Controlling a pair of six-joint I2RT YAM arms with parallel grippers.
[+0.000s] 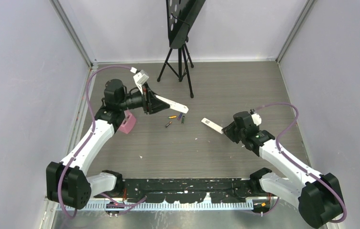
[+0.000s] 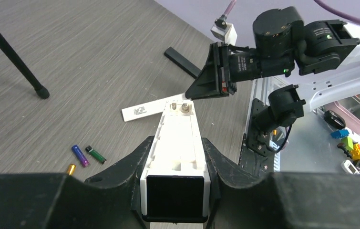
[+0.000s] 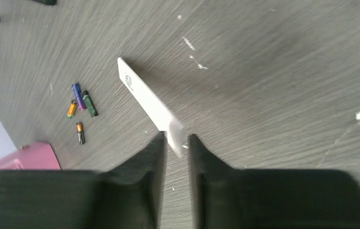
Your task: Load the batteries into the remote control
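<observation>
My left gripper [image 1: 155,103] [image 2: 177,143] is shut on the white remote control [image 1: 174,104] [image 2: 178,138], held above the table with its open battery bay facing up. Several batteries lie loose on the table below it: orange-yellow [image 1: 171,117] [image 3: 72,109], purple [image 1: 180,116] [image 2: 80,155], green [image 2: 95,154] [image 3: 90,104] and a dark one with an orange end [image 1: 168,125] [image 3: 80,132]. The flat white battery cover [image 1: 212,125] [image 2: 142,111] [image 3: 147,98] lies on the table. My right gripper [image 1: 226,129] [image 3: 176,138] stands narrowly open around its near end.
A pink block [image 1: 127,123] [image 3: 30,155] sits by the left arm. A black tripod [image 1: 180,62] stands at the back, one leg [image 2: 15,62] near the batteries. A black strip [image 2: 182,61] lies beyond the cover. Grey walls close in three sides.
</observation>
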